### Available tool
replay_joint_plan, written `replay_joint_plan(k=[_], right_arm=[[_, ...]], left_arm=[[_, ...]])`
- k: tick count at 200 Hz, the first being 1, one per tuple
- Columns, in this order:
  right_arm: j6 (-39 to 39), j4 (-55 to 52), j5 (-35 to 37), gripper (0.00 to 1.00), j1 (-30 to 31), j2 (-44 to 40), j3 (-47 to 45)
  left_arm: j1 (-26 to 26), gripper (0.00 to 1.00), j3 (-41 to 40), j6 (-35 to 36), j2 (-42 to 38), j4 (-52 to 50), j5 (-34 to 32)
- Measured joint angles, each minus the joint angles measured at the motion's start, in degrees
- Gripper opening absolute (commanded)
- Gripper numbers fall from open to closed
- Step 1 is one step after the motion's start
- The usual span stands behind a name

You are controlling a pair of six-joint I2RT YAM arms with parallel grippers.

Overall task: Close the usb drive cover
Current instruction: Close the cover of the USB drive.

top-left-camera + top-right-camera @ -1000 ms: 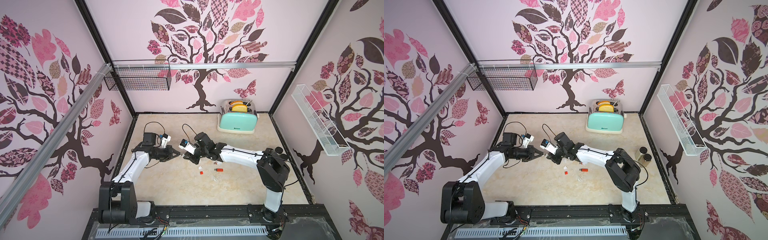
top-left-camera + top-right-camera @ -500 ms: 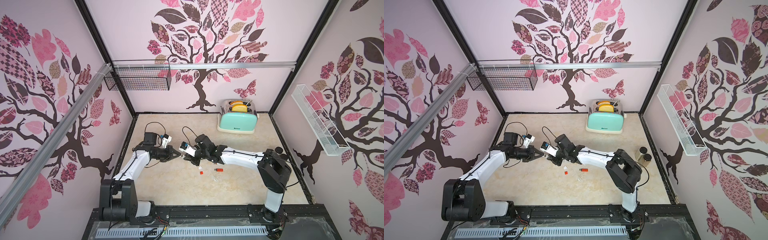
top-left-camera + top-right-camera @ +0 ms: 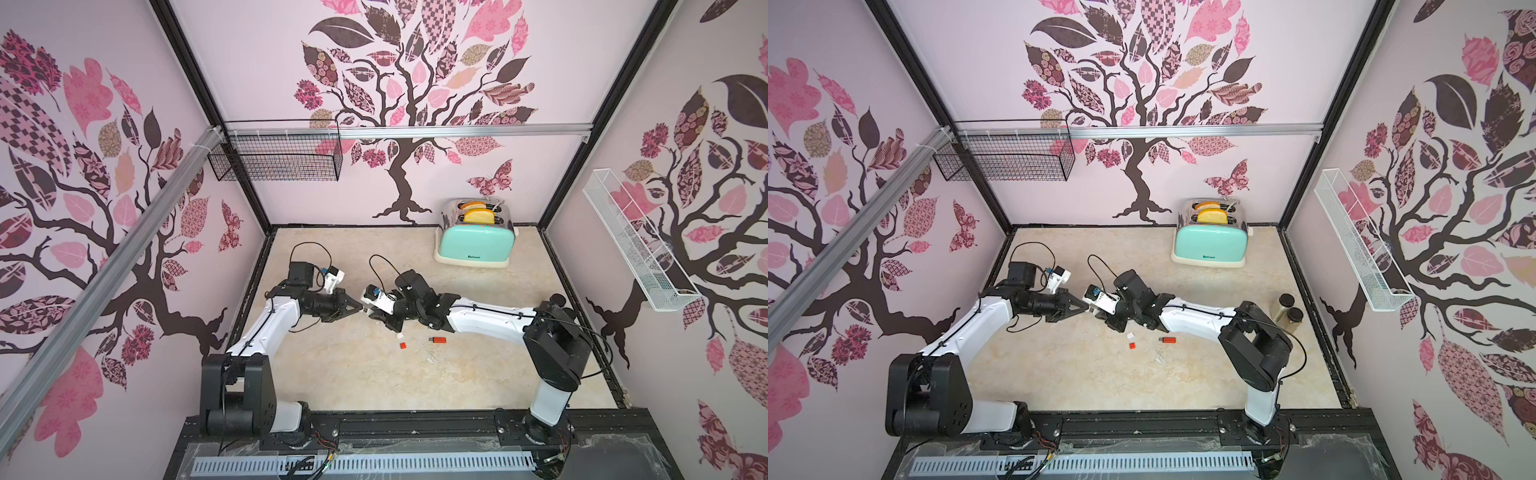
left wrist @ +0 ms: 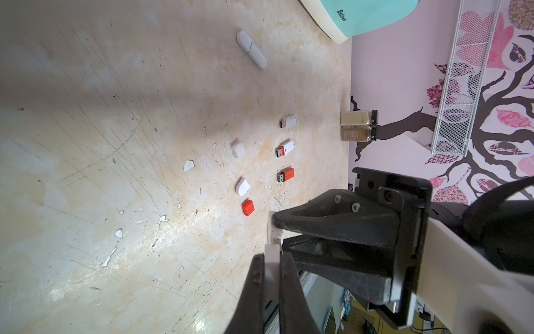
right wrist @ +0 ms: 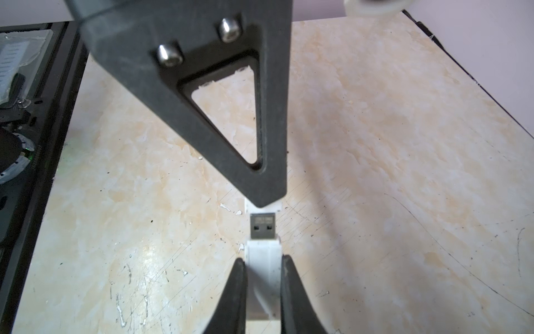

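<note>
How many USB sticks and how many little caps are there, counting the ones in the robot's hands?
Open USB stick: 4, with 3 on the table and 1 in the right hand
Loose cap: 4, with 3 on the table and 1 in the left hand
Closed white stick: 1
Total: 9

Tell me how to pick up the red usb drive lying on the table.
Probably best: grip the red usb drive by its red plastic body, pinching across the two long sides from straight above. It lies flat with room around it, and its metal plug should stay free for capping.
</note>
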Motion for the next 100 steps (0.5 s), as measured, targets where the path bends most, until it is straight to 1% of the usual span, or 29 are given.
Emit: replay_joint_plan(k=[100], right_arm=[[-0.7,0.7,0.0,0.05,0.1,0.0,-0.2]], left_arm=[[0.0,0.0,0.1,-1.1,0.0,0.4,-0.6]])
